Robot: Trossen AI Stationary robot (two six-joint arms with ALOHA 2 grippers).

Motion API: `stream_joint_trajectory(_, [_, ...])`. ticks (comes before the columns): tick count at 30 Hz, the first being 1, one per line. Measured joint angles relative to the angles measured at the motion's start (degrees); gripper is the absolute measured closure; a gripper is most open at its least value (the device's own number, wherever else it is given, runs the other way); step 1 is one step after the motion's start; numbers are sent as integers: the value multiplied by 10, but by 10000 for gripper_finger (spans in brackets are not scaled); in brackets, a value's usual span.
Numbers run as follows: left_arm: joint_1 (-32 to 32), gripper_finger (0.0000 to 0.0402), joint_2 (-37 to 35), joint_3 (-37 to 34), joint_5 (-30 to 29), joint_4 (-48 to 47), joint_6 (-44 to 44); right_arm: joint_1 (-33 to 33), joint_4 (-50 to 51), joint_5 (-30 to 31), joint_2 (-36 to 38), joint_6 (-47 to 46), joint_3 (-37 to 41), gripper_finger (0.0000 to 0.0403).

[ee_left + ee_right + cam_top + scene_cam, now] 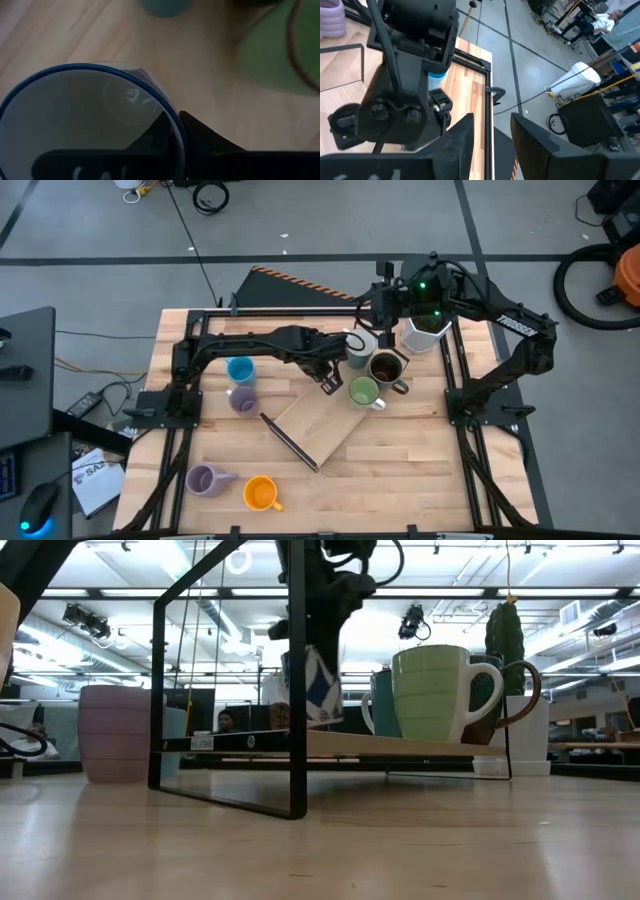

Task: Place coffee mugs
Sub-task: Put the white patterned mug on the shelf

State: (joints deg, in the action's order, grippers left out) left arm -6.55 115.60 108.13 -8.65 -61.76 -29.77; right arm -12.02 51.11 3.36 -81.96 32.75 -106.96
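Currently I'm seeing the left gripper (352, 348) pinching the white mug's (85, 125) empty blue rim over the wooden tray (320, 420); right gripper (490, 135) idling, fingers spread.

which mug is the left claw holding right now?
The white mug with the blue rim, held by the left claw over the wooden rack. The other mugs all sit free.

- High view: straight down from above on the whole light wooden table (400, 480).
- Low view: at tabletop height, level across, close to the black wire-frame wooden shelf (300, 745).
- Left wrist view: pressed close over a white blue-rimmed mug (90, 125).
- Right wrist view: looks across the table edge to the room's floor.
- High and low views share the pale green ceramic mug (364, 391) (432, 692).
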Motion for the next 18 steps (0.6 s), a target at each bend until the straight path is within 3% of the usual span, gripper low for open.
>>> stream_joint_trajectory(7, [20, 365, 1, -17, -1, 106, 25, 7, 0, 0, 0, 3, 0, 268])
stream_joint_trajectory(18, [19, 364, 28, -17, 1, 134, 45, 7, 1, 0, 0, 2, 0, 268])
